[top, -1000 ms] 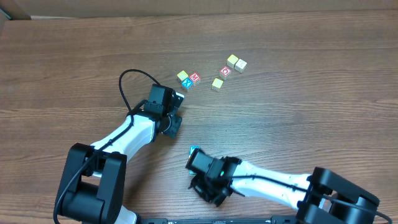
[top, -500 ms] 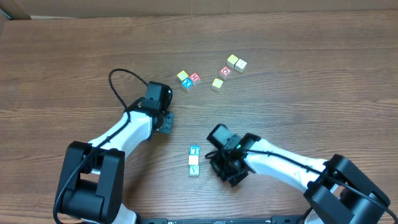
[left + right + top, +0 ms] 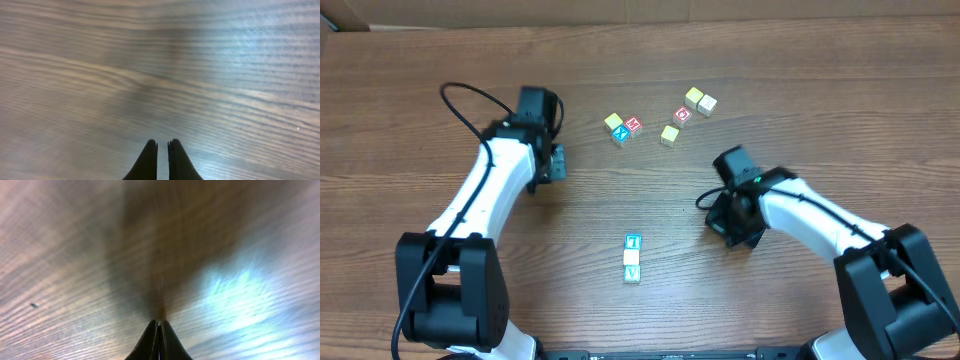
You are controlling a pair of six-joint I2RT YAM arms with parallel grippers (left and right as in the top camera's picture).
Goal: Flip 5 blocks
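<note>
Brown wood-grain table [image 3: 820, 90]: smooth, low sheen, pale glare patches under my wrist cameras. Small wooden letter cubes [image 3: 632, 258]: painted faces in teal, cream, red, yellow-green; finish too small to judge. My white arm shells [image 3: 495, 190]: smooth plastic, slight gloss. My black left claw [image 3: 162, 145] and black right claw [image 3: 159, 322]: matt, plastic-looking. Thin black cable [image 3: 470, 95]: smooth, rubbery look.

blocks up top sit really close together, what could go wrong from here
The yellow, red and blue blocks sit packed together, so reaching for one may shove its neighbours. The left gripper and right gripper are both shut; unopened, they would only push a block.
</note>
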